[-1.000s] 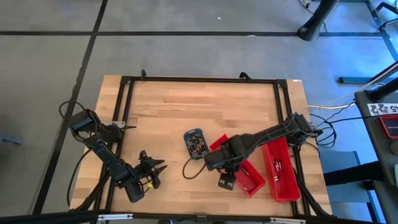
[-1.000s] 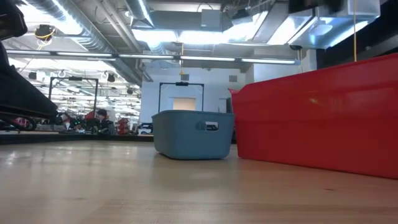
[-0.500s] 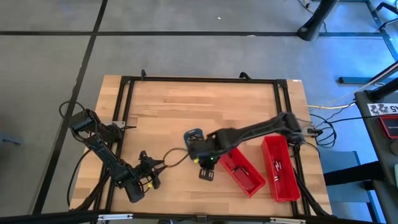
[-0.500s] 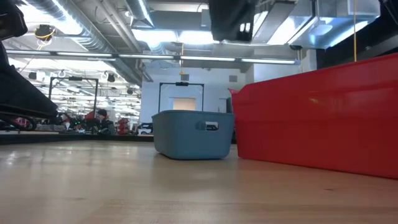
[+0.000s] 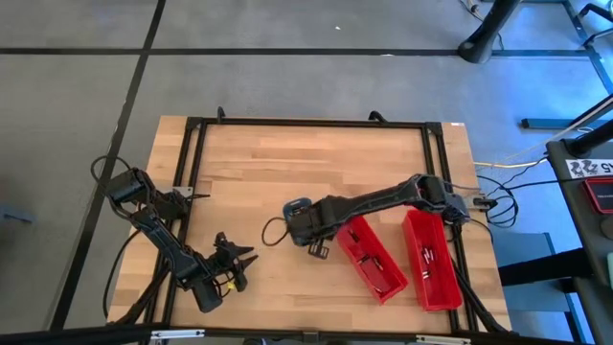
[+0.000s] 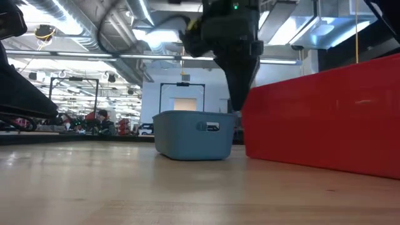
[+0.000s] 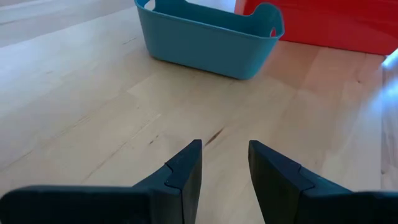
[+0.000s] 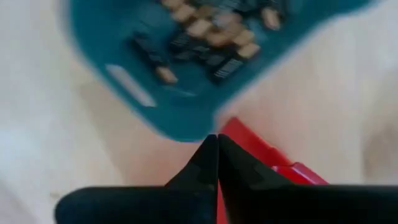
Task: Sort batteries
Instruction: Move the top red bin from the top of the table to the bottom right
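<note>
I'm working in a large industrial lab: exposed ceiling ducts [image 6: 94, 37], strip lights [image 6: 187, 58], a grey concrete floor [image 5: 287, 81] around my wooden bench [image 5: 306, 182].

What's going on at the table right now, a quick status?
Right gripper shut, empty, above blue tray. Left gripper open, idle. Batteries in tray. Nothing blocking.

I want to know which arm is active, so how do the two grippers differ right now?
The right gripper has its fingers pressed together; the left gripper shows a gap between its fingers. The right gripper hangs over the blue tray of batteries, beside a red bin; the left gripper sits low over bare table, apart from the tray. Neither visibly holds anything.
</note>
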You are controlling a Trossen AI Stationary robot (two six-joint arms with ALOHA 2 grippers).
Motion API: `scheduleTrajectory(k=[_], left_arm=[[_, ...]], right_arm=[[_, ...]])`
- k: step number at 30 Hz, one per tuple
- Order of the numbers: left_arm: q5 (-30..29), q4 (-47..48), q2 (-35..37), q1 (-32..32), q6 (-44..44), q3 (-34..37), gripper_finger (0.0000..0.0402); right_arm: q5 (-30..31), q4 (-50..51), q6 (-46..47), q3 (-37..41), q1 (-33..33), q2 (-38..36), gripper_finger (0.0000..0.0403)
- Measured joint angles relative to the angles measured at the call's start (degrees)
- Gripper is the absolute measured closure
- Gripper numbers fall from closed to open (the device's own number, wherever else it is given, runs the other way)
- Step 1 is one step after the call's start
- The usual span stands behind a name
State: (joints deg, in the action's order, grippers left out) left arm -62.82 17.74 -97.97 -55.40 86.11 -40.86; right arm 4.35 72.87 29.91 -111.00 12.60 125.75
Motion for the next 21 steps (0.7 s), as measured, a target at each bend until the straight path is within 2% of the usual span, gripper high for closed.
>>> scheduleTrajectory(k=[8,18,21], left_arm=[[0.0,-0.5,0.0,0.0,0.0,0.0,0.0281],[0.0,-0.5,0.0,0.0,0.0,0.0,0.0281],[0.0,-0.5,0.0,0.0,0.0,0.0,0.0281]], right_arm=[[2.0,6.8,3.1,1.0,-3.4,0.0,0.0398],[2.6,16.9,6.1,1.0,-3.4,0.0,0.0398],[2.6,17.1,6.2,2.5,-3.2,-0.1,0.0398]])
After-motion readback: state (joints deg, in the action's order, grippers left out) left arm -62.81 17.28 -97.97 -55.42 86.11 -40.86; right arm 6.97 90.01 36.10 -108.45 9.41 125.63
